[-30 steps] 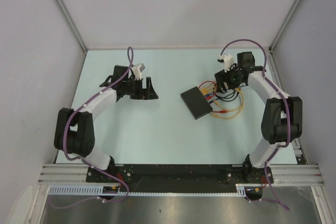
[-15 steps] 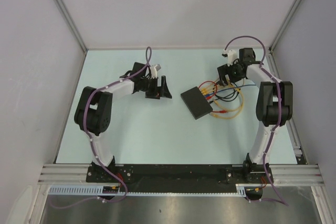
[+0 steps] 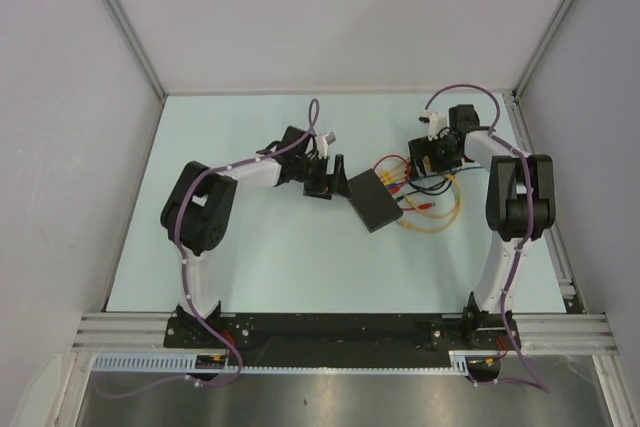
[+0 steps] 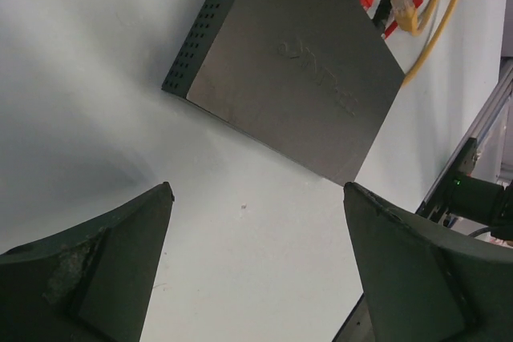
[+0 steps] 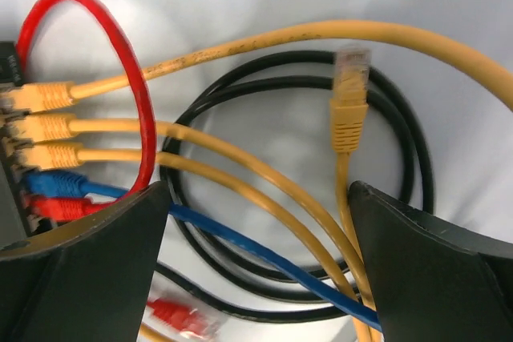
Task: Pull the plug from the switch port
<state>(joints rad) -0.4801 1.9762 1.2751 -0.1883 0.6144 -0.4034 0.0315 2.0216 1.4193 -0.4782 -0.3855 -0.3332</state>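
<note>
The switch [image 3: 374, 199] is a flat matte-black box lying at an angle in mid-table; the left wrist view shows its top face [image 4: 296, 62]. Yellow, blue and red plugs [image 5: 48, 127] sit in a row in the switch edge [image 5: 11, 212] at the far left of the right wrist view. My left gripper [image 3: 335, 177] is open just left of the switch, its jaws [image 4: 256, 190] empty over bare table. My right gripper [image 3: 427, 153] hangs open above the cables, with yellow and blue leads passing between its wide-apart jaws [image 5: 256, 190], gripping none.
A tangle of yellow, black, blue and red cables [image 3: 432, 203] spreads right of the switch. One loose yellow plug [image 5: 350, 94] lies unplugged inside a black cable coil [image 5: 413, 158]. A loose red plug [image 5: 172, 314] shows blurred low down. The frame rail [image 4: 473, 146] runs along the right.
My left arm has swung right across the table until its open gripper is beside the switch. The right gripper has opened wider and shifted slightly over the cables.
</note>
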